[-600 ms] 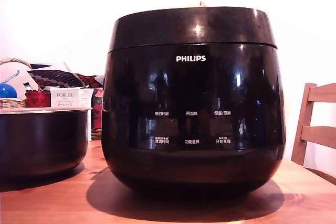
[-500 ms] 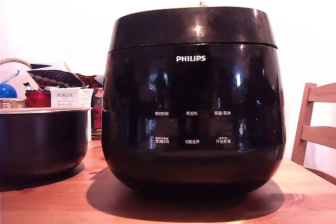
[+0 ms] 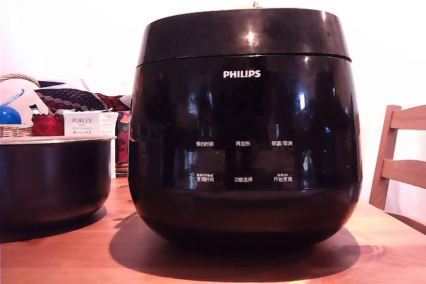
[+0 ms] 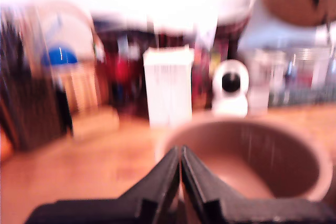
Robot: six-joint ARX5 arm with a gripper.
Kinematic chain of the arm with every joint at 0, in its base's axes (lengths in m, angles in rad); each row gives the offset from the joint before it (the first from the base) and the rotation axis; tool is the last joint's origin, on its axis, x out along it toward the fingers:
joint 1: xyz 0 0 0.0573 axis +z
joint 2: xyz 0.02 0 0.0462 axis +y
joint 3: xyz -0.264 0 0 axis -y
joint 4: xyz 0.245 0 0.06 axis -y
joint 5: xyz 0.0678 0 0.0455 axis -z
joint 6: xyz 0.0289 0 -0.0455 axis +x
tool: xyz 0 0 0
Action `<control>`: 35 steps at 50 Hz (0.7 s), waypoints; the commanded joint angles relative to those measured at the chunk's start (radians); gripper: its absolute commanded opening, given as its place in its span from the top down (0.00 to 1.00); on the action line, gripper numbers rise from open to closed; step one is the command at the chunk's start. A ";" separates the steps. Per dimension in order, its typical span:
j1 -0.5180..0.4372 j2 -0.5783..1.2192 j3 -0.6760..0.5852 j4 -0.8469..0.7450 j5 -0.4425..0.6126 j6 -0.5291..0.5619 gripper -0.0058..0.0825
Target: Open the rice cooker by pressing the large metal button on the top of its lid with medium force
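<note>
Your black gripper [image 4: 181,153] is showing its fingers pressed together, holding nothing. The glossy black rounded rice cooker [image 3: 244,128] is sitting with its lid [image 3: 243,32] closed, outside the wrist view.

A: Ext view sharp; white backdrop blown out, highlights glaring on the glossy black rounded rice cooker [image 3: 245,128], dark shadow beneath on the wooden table [image 3: 66,257].
B: Wrist view heavily blurred, washed out up top, reddish cast.

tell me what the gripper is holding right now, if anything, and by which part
Nothing. In the wrist view the gripper has its fingers closed tip to tip with nothing between them. It does not appear in the exterior view, where the rice cooker stands untouched.
</note>
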 commanded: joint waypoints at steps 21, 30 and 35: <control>-0.011 -0.009 0.019 0.247 0.287 -0.005 0.96; -0.048 -0.009 0.085 0.246 0.404 -0.327 0.96; -0.075 -0.008 0.116 0.242 0.425 -0.327 0.96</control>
